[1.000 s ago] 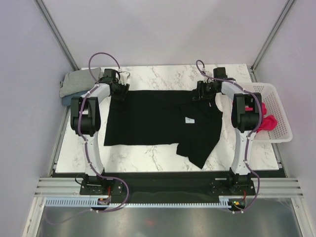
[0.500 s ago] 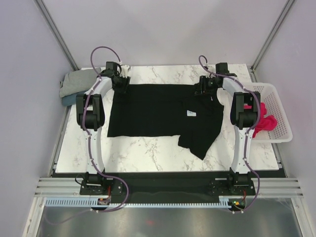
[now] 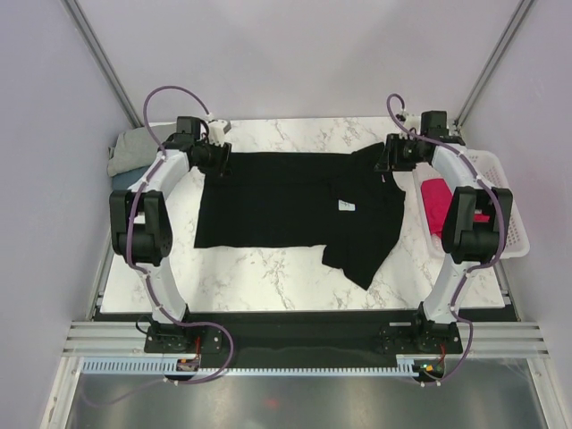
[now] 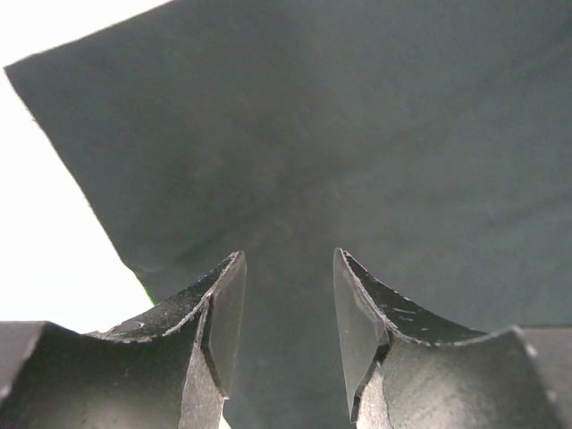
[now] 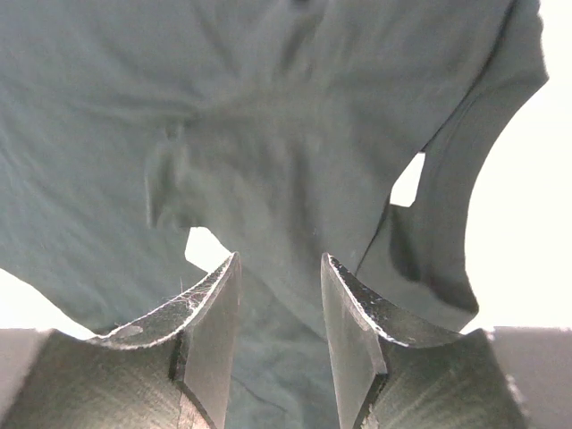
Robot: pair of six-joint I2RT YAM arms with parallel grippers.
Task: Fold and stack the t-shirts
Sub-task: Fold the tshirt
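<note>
Both elbows have swung outward since a moment ago, and the black t-shirt (image 3: 286,201) now lies a little farther up the tabletop (image 3: 268,273) than it did.

From above, the shirt is spread across the middle. Its white tag (image 3: 343,206) faces up, and a loose flap points toward the near edge on the right. The left claw (image 3: 217,161) and right claw (image 3: 386,159) sit at its two far corners. A grey shirt (image 3: 134,147) waits off the far left, and a pink-red one (image 3: 435,201) lies in the basket (image 3: 509,223).

On the left wrist, the fingers (image 4: 223,313) stand apart, with flat black cloth below and beyond them and nothing pinched that I can see.

On the right wrist the jaws are likewise apart, over rumpled cloth near a sleeve.

I'd judge this to be the laying-out step. Each claw needs to close on a single layer at the very edge, and the two should lift evenly so the fold lands square.
</note>
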